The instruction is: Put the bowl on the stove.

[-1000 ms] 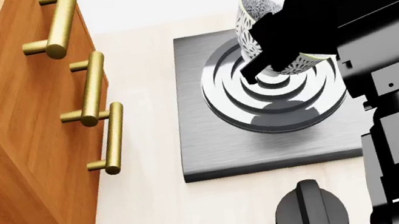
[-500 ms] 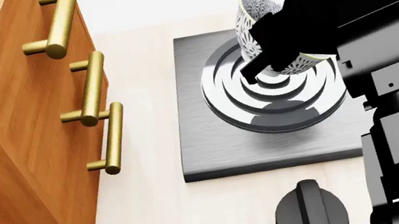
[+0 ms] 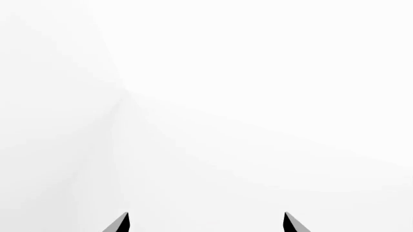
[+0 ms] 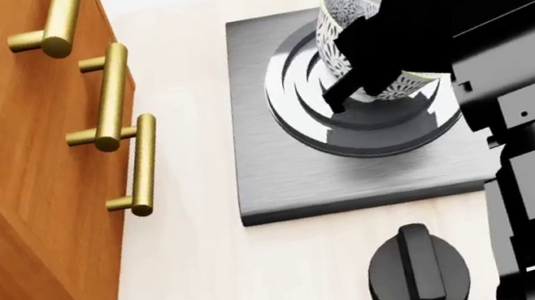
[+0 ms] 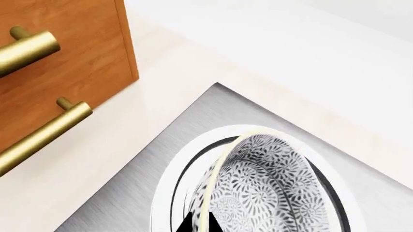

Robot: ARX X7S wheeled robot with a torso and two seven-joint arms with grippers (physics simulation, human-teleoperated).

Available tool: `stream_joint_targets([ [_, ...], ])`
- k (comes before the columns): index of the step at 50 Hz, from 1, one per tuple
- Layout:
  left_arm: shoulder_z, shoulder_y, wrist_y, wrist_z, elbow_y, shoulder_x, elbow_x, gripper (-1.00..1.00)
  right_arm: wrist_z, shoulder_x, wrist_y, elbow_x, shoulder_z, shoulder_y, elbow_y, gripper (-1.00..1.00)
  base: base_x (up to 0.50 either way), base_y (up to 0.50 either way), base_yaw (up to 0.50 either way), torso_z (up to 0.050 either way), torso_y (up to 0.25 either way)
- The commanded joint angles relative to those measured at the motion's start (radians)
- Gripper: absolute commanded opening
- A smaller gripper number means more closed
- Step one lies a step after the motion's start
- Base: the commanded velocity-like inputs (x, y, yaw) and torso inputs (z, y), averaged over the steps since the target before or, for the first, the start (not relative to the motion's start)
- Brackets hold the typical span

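Observation:
The bowl [image 4: 337, 29], white with a grey-blue floral pattern, hangs tilted on its side over the raised round burner [image 4: 375, 131] of the dark-grey square stove [image 4: 270, 166]. My right gripper [image 4: 358, 88] is shut on the bowl's rim. In the right wrist view the black fingertips [image 5: 187, 224] pinch the pale rim of the bowl [image 5: 271, 188] above the stove [image 5: 129, 193]. I cannot tell whether the bowl touches the burner. My left gripper [image 3: 205, 223] is open and empty, facing blank white; it does not show in the head view.
A wooden dresser [image 4: 13, 203] with brass handles [image 4: 144, 163] stands close to the stove's left side. A black round knob [image 4: 418, 272] lies on the pale counter in front of the stove. My right arm's black body fills the head view's right side.
The head view has shifted: the stove and dresser now sit higher in the frame. The right gripper and bowl keep their place in the picture, so the bowl stands nearer the burner's middle.

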Motion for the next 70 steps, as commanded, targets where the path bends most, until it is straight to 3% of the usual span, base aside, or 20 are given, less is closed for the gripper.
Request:
stream_joint_targets([
  [1,-0.017,0.001,0.001,0.022,-0.001,0.019,0.028,1.0,-0.017,-0.02,-0.006,-0.01,0.034,0.007,0.0,-1.0,0.0,0.0,0.0,0.0,0.0],
  [24,-0.017,0.0,0.002,0.019,-0.005,0.016,0.026,1.0,-0.017,-0.02,-0.006,-0.01,0.034,0.007,0.0,-1.0,0.0,0.0,0.0,0.0,0.0],
  [25,-0.015,0.0,0.002,0.019,-0.005,0.016,0.027,1.0,-0.017,-0.02,-0.006,-0.01,0.034,0.007,0.0,1.0,0.0,0.0,0.0,0.0,0.0],
  [56,-0.015,0.006,0.016,0.02,-0.008,0.019,0.022,1.0,-0.017,-0.02,-0.006,-0.01,0.034,0.007,0.0,1.0,0.0,0.0,0.0,0.0,0.0],
  [57,-0.015,0.006,0.016,0.019,-0.009,0.019,0.021,1.0,-0.066,-0.016,0.109,-0.01,0.184,-0.106,0.0,1.0,0.0,0.0,0.0,0.0,0.0],
  [58,-0.015,0.007,0.017,0.02,-0.01,0.02,0.02,1.0,-0.071,-0.016,0.083,-0.006,0.284,-0.106,0.0,1.0,0.0,0.0,0.0,0.0,0.0],
  [70,-0.003,0.005,0.014,0.02,-0.009,0.021,0.023,1.0,-0.103,-0.016,-0.111,0.005,0.383,-0.094,0.0,1.0,0.0,0.0,0.0,0.0,0.0],
])
